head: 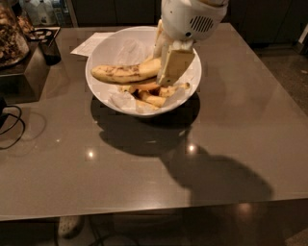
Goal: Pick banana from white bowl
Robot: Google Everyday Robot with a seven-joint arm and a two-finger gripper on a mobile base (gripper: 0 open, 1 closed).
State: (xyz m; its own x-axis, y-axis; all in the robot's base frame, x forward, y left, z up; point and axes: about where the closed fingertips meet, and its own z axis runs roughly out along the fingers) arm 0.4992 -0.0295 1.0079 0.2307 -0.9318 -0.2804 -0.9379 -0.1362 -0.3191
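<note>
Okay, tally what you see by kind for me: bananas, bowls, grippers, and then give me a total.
Bananas: 3, the speckled banana raised above 2 other bananas lying in the bowl.
Bowls: 1.
Grippers: 1, the gripper over the bowl's right side, shut on the speckled banana's end.
Total: 5.

A glossy grey-brown worktop (144,187) is filling the view and catching small glints of light (a few bright spots toward the front). Dark cabinets (115,12) are standing along the back, and speckled floor (288,72) is showing at the right. A black cable (12,127) is curling at the left edge, below a metal box (26,77). The end effector (166,62) is hanging over the worktop's far side.
</note>
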